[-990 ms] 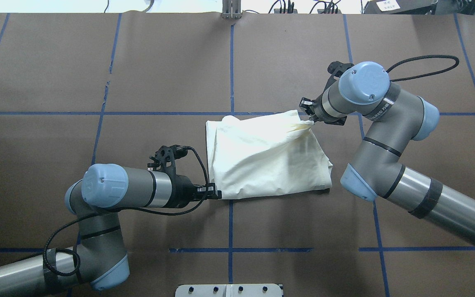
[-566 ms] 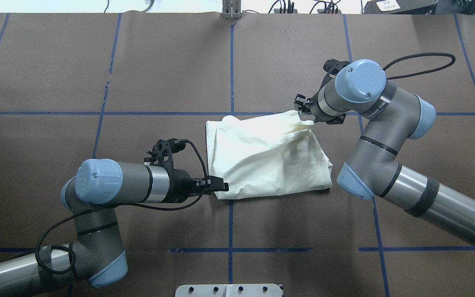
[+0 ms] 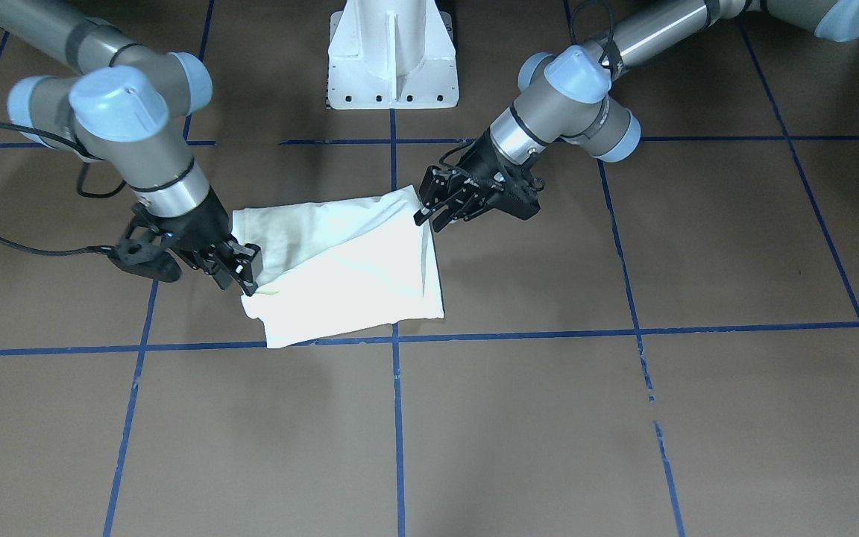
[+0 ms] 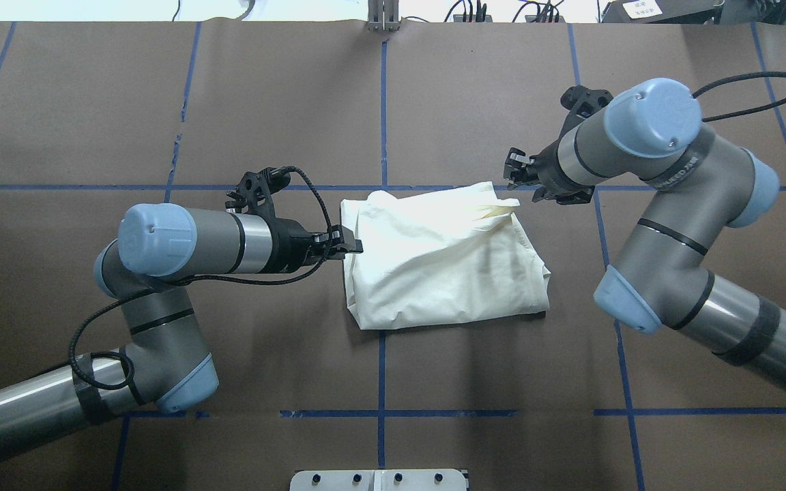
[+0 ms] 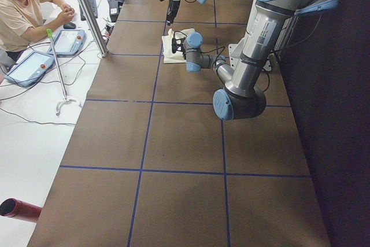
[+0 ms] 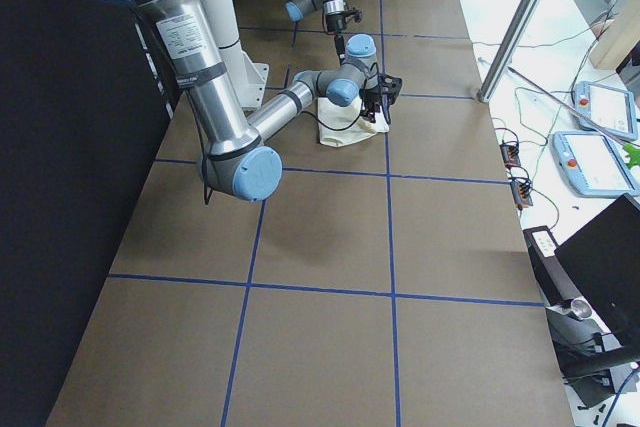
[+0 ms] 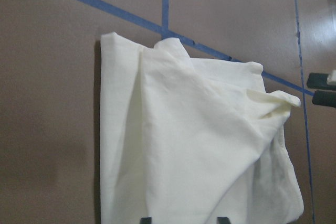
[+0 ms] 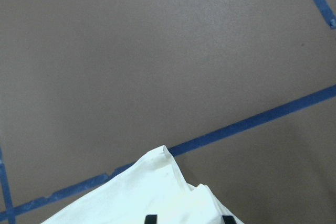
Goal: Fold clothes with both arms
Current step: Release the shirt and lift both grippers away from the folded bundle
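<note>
A cream-white folded garment (image 4: 441, 262) lies in the middle of the brown table; it also shows in the front view (image 3: 347, 272). My left gripper (image 4: 355, 246) is open and empty at the garment's left edge, about halfway along it. It also shows in the front view (image 3: 429, 212). Its fingertips (image 7: 146, 220) stand wide apart over the cloth. My right gripper (image 4: 514, 176) is open and empty, just off the garment's raised far right corner (image 4: 505, 202). Its fingertips (image 8: 151, 219) stand apart above that corner.
The white pedestal base (image 3: 392, 60) stands at the robot's side of the table. Blue tape lines (image 4: 383, 102) cross the brown table cover. A metal plate (image 4: 379, 481) sits at the near edge. A seated person (image 5: 23, 10) and pendants are beside the table's far side.
My right gripper has let go of the far right corner and lifted up. My left gripper has left the near left corner and moved farther along the left edge.
</note>
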Controlling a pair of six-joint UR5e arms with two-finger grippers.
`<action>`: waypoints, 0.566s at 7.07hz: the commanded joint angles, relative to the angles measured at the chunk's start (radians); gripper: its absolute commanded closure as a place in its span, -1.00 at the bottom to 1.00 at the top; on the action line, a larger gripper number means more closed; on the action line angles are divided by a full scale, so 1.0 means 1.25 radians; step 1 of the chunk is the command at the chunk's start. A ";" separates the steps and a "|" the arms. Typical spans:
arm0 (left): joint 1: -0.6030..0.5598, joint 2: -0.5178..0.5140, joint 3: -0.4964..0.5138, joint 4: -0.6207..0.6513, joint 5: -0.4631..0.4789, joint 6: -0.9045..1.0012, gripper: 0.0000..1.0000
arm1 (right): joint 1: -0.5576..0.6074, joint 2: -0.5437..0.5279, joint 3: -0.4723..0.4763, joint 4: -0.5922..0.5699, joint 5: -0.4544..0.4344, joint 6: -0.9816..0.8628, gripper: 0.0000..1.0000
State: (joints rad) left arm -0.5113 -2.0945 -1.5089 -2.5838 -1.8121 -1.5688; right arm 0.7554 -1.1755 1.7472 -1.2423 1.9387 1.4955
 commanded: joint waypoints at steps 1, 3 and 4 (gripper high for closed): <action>-0.007 -0.042 0.069 -0.006 0.028 -0.008 0.11 | 0.034 -0.046 0.043 0.001 0.050 -0.001 -0.01; -0.023 -0.096 0.152 -0.007 0.030 -0.008 0.12 | 0.033 -0.051 0.044 0.001 0.048 -0.001 -0.01; -0.025 -0.110 0.178 -0.013 0.030 -0.008 0.16 | 0.031 -0.051 0.043 0.001 0.046 -0.001 -0.01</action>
State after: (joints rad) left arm -0.5371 -2.2022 -1.3350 -2.5936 -1.7759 -1.5782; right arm 0.7951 -1.2380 1.8010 -1.2410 1.9975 1.4941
